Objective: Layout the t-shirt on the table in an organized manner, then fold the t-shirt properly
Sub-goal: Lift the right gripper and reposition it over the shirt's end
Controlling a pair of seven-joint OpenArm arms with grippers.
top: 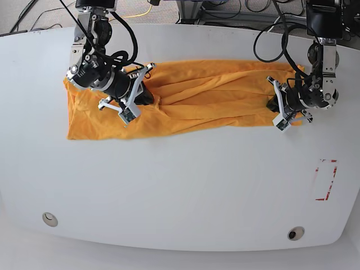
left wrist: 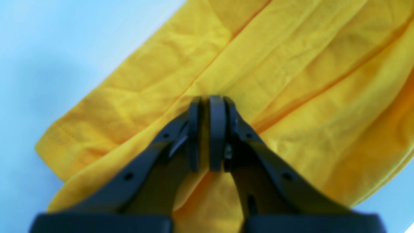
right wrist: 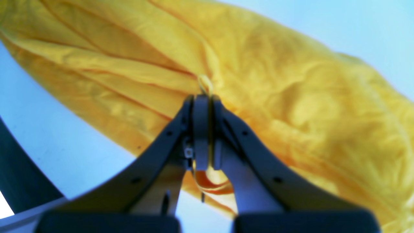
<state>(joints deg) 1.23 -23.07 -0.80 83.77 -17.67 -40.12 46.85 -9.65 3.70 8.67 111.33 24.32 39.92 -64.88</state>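
Note:
The orange-yellow t-shirt [top: 214, 101] lies stretched sideways in long creases across the far half of the white table [top: 180, 191]. In the base view my right gripper [top: 147, 98] is over its left part and my left gripper [top: 274, 104] is at its right end. The left wrist view has the left gripper [left wrist: 205, 100] shut with a ridge of t-shirt [left wrist: 291, 81] cloth between its pads. Seen from the right wrist, the right gripper [right wrist: 203, 97] is shut on the t-shirt [right wrist: 291, 97], and a small loop of fabric pokes out above the tips.
A red-tape rectangle outline [top: 326, 180] marks the table near its right edge. Two round grommets [top: 49, 219] [top: 295, 232] sit near the front edge. Cables trail behind the far edge. White tabletop stretches in front of the shirt.

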